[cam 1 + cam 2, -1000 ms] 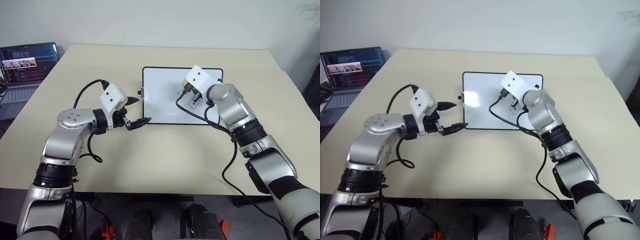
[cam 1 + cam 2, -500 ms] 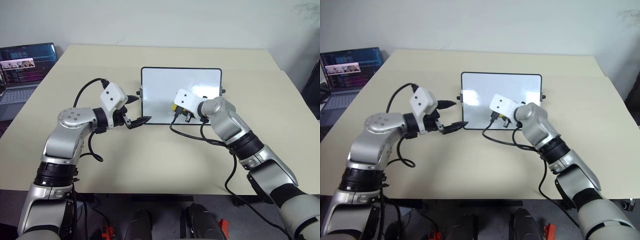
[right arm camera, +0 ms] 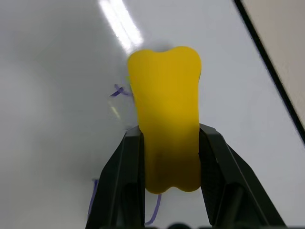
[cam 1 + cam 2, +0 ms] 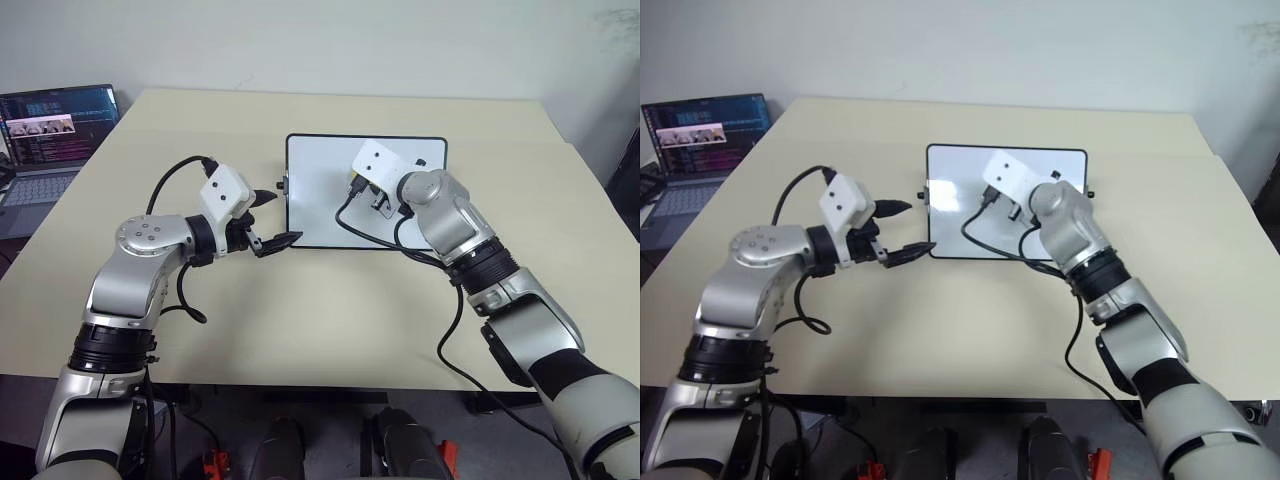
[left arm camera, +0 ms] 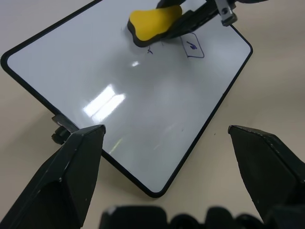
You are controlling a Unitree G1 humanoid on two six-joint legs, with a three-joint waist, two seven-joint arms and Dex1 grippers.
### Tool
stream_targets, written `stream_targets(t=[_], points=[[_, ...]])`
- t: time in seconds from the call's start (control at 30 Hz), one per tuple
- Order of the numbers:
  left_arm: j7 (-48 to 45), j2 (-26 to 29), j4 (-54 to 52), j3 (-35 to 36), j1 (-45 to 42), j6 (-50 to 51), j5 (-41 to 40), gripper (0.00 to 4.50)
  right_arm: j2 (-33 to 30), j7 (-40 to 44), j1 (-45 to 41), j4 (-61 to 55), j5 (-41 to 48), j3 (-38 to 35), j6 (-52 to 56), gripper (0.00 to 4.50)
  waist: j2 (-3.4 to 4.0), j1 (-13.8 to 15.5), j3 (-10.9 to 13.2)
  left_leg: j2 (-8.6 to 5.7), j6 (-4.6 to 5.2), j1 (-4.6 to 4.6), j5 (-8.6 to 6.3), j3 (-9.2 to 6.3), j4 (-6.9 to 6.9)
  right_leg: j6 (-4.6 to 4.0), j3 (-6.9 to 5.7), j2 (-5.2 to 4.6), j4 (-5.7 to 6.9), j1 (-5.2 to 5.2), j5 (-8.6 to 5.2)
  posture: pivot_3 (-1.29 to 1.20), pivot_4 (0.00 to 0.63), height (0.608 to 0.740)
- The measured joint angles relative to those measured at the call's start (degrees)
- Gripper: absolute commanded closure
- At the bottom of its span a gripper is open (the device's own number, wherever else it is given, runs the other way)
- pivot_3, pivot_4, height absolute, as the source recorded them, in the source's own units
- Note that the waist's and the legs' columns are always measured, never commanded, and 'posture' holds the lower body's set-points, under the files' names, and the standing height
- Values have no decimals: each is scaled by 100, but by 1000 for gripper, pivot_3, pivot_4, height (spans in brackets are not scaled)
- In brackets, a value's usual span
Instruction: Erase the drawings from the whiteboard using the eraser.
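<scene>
Right gripper (image 3: 167, 157), clamped on the yellow eraser (image 3: 165, 114), has been swung back up the whiteboard (image 5: 143, 119); remaining blue drawing (image 5: 192, 46) lies just beside the eraser, left gripper (image 5: 162, 138) held open off-board.

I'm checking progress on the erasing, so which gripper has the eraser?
The right gripper: it is shut on the yellow eraser over the whiteboard. The left gripper is open, beside the board.

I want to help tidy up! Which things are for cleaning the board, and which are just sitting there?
For the job:
- whiteboard
- yellow eraser, pinched in the right tool
- blue drawings left on the board

Just lying about:
- laptop, open at the table's far left
- table
</scene>
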Motion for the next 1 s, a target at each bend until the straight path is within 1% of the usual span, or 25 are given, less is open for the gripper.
stream_targets(t=[0.2, 0.37, 0.5, 0.83, 0.93, 1.0], points=[[1, -1, 2, -1, -2, -1, -2, 0, -328, 758, 379, -618, -134, 393, 147, 3377, 0, -7, 0, 0, 0, 1, 0, 0, 2, 0, 0, 1, 1, 0, 0, 0, 150, 740], [-1, -1, 7, -1, -1, -2, -3, 0, -579, 926, 478, -713, -143, 391, 153, 3377, 0, 17, 0, 0, 0, 0, 0, -2, 6, 1, -1, 0, 0, 3, 0, 0, 150, 740], [-1, -1, 9, -1, -3, -3, -3, 0, -621, 913, 480, -684, -142, 343, 149, 3377, -1, 17, 0, 0, 0, 1, 0, -3, 7, 0, -2, 0, 1, 3, 0, 0, 150, 740], [-1, -21, 102, -2, -32, -71, -1, 0, -249, 186, -53, 81, -149, 46, 27, 3378, 0, -6, 0, 0, 0, 1, 9, -1, 8, 5, 2, 1, 1, 1, 7, 0, 150, 740], [0, -29, 103, -3, -38, -75, -1, 0, 15, 110, -167, 200, -156, 49, 25, 3378, 0, -63, 0, 2, 0, 2, 8, 2, 4, 4, 6, 2, 2, -2, 8, 0, 150, 740], [4, -39, 102, -3, -38, -76, -2, 0, 167, 202, -164, 184, -158, 137, 24, 3378, 1, -76, 1, 2, 0, 1, 8, -1, -1, 4, 4, 5, 3, -4, 8, 0, 150, 740]])
